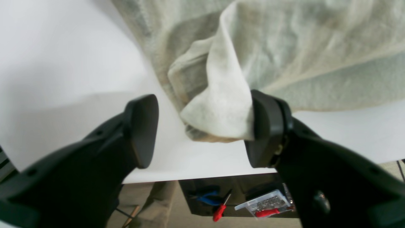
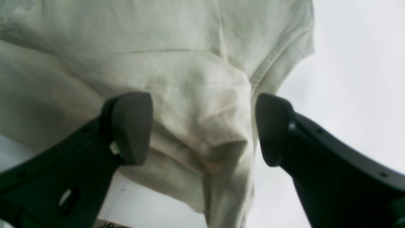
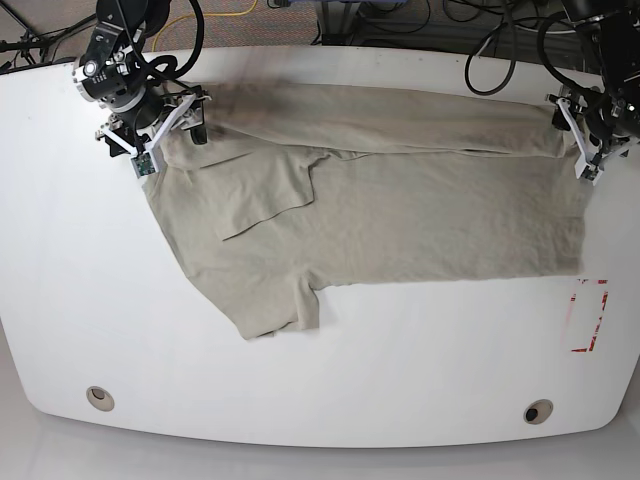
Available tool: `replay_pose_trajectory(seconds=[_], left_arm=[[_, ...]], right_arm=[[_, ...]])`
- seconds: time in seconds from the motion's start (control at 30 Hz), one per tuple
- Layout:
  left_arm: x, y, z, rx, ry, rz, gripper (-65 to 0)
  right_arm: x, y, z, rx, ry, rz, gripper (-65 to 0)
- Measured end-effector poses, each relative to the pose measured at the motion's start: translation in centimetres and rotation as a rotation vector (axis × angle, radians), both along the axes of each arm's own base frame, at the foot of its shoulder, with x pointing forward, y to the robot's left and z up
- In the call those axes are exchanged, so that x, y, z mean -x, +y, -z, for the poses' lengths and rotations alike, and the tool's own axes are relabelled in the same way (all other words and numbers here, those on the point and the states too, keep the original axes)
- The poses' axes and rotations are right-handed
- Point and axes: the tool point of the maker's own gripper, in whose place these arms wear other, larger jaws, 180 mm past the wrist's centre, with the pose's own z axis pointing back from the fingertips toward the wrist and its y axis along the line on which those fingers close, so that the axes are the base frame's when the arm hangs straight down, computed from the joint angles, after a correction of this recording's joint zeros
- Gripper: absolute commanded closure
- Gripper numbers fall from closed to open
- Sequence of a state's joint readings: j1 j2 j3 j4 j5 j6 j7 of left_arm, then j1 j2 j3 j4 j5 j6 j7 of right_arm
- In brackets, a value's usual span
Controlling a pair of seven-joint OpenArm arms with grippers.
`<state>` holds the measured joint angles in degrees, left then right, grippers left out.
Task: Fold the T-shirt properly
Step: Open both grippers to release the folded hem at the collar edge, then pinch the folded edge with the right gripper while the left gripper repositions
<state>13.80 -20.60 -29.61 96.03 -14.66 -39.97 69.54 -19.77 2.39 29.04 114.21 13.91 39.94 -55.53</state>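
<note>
The white, rounded tabletop carries everything. Across its far half lies the plain khaki-beige short-sleeved cotton T-shirt, spread lengthwise from the far left corner toward the far right edge. Its far long edge is folded over onto the body as a band, one sleeve points toward the near edge, and another flap of cloth lies folded onto the chest near the left end.

Over the shirt's end by the far right edge is the left hand, black with broad pads. Its jaws stand apart; a bunched corner of the cloth sits between them, touching one pad while the other pad is clear of it, so no firm grip shows.

Over the shirt's end at the far left corner is the right hand, also black. Its jaws stand wide, straddling a raised hump of fabric without pressing it.

Near the right edge a small red-outlined rectangular mark sits on the tabletop, just off the shirt's corner.

Below the tabletop's edge, in the left wrist view, a red-handled screwdriver lies on a dark surface.
</note>
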Motion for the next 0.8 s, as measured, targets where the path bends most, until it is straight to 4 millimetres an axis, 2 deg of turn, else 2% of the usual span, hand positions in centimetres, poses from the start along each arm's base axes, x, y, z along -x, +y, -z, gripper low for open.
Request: replay_pose_trajectory(seconds=[0.17,0.3,0.37,0.47,0.53,0.67,0.8], left_arm=[[-0.1,0.1,-0.2,-0.005,-0.002,0.002,-38.5],[-0.1,0.1,-0.2,-0.005,-0.002,0.004,-38.5],[-0.1,0.0,-0.2,-0.005,-0.002,0.005,-38.5],[-0.1,0.1,-0.2,-0.005,-0.002,0.005,-37.6],[-0.1,0.0,-0.1,-0.005,-0.002,0.005,-34.3],[-0.1,0.1,-0.1,-0.005,-0.002,0.005,-17.9],[-0.1,0.1,-0.1,-0.004,0.000,0.004,-4.7]], right_arm=[[0.8,0.1,1.1,-0.017,0.033,0.006,-47.2],[2.5,0.0,2.6,-0.028,0.094,0.011,-47.1],[3.3,0.0,3.3,-0.031,0.125,0.015,-45.5],[4.1,-0.1,4.3,-0.040,0.159,0.021,-39.5],[4.1,0.0,4.6,-0.059,0.153,0.027,-34.9],[3.8,-0.1,5.1,-0.086,0.146,0.040,-24.3],[3.4,0.0,5.4,-0.117,0.129,0.047,-18.1]])
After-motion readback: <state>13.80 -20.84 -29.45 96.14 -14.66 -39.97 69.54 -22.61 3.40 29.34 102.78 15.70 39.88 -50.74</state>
